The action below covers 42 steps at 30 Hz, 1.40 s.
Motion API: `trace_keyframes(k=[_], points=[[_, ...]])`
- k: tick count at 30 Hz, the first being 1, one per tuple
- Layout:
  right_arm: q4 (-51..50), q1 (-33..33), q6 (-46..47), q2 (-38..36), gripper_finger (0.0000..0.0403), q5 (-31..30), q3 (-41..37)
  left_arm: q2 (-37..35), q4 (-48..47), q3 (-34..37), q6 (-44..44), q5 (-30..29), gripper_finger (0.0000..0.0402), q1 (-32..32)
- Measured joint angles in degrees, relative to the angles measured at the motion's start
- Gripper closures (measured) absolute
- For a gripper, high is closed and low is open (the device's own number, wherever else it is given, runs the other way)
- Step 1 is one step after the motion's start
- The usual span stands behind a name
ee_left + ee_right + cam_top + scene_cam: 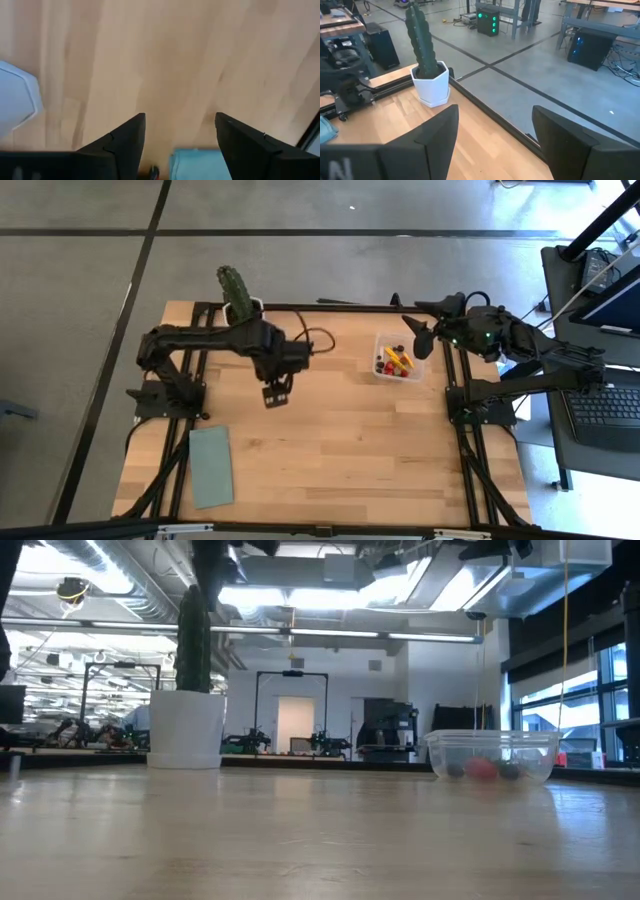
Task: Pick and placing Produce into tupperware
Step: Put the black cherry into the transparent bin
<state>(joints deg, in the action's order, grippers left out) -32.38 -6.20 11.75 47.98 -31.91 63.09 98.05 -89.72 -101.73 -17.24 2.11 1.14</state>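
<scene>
The clear tupperware (pixel 398 358) stands at the table's far right, and small red, yellow and dark produce (pixel 394 361) lies in it. The low view shows the tupperware (pixel 492 755) resting on its flat base, with produce (pixel 483 769) on its floor. My left gripper (pixel 277 392) hangs open over bare wood left of the table's middle, pointing down, well apart from the tupperware. Mostly wood shows between the fingers of my left gripper (pixel 180 117). My right gripper (pixel 418 337) is raised just right of the tupperware. My right gripper (pixel 495 107) is open and holds nothing.
A green cactus (pixel 232 283) in a white hexagonal pot (pixel 187 730) stands at the far left edge. A flat green pad (pixel 211 465) lies near the front left corner. Bare wood spans the middle and front of the table (pixel 350 450).
</scene>
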Motion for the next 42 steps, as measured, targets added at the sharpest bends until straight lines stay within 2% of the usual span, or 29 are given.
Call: trace_keyframes(k=[5,10,17,23,31,42], points=[[0.08,0.01,0.38,1.08,0.0148,-0.01,0.0,-1.17,-0.26,8.86,1.29,-0.42,0.0177,-3.3],[0.02,0.0,1.3,2.58,0.0148,0.01,0.0,-1.04,-0.25,20.13,-0.82,3.3,0.0174,-3.18],[1.79,0.01,1.46,5.6,0.0148,-0.03,0.0,-0.64,0.01,36.2,-5.01,3.62,0.0187,-2.71],[3.44,0.0,1.08,8.06,0.0148,-0.01,0.0,-0.64,0.86,46.04,-7.99,7.48,0.0196,-2.67],[5.7,0.0,-0.24,8.55,0.0148,-0.01,0.0,-0.64,6.41,52.79,-5.62,8.39,0.0206,-2.9],[5.92,0.0,-0.29,8.48,0.0148,-0.01,0.0,1.69,11.79,54.07,-1.49,10.9,0.022,-5.9]])
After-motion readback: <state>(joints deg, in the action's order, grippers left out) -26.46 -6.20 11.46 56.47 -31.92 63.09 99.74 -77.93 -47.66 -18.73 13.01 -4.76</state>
